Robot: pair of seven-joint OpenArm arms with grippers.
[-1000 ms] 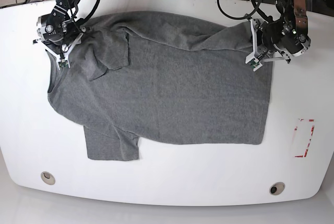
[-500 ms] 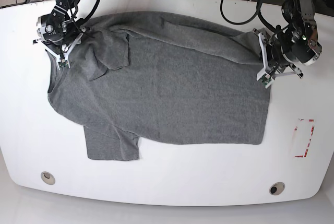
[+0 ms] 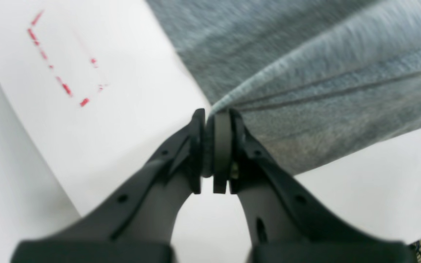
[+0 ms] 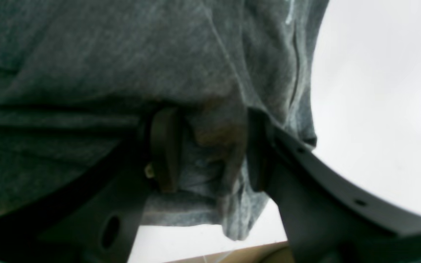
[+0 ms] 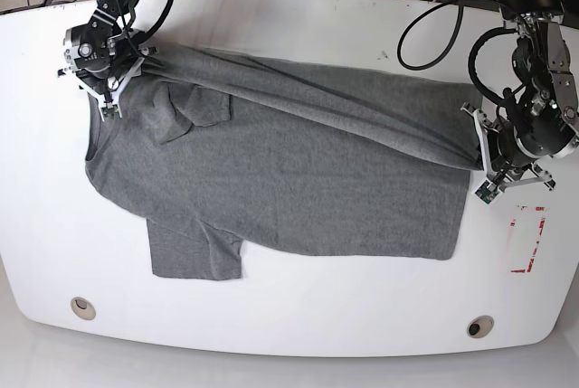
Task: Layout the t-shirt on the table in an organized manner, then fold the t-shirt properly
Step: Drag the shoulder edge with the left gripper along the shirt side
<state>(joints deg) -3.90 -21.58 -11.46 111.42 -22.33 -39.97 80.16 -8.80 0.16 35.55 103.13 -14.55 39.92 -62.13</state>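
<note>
White glossy table (image 5: 298, 329) with curved edges fills the base view; carpet and dark cables show beyond its far edge. Count on the surface: two round metal grommets, one near the front left (image 5: 82, 307) and one near the front right (image 5: 480, 326); one red-and-white sticker (image 5: 527, 240) toward the right edge; one t-shirt (image 5: 280, 198).

T-shirt: heather grey, lying mostly flat across the middle of the table, one sleeve sticking out toward the front left. Its far edge is drawn into a long taut band running from the far left corner to the right side.

Two arms, one gripper each.

Right gripper (image 5: 109, 89), at the far left of the base view: jaws part-way apart with a bunched fold of the grey knit between the pads, seen close in the right wrist view (image 4: 207, 149).

Left gripper (image 5: 486, 184), just beside the sticker: jaws pinched tight on a thin corner of the shirt's edge (image 3: 212, 142), cloth fanning away from the fingertips.
</note>
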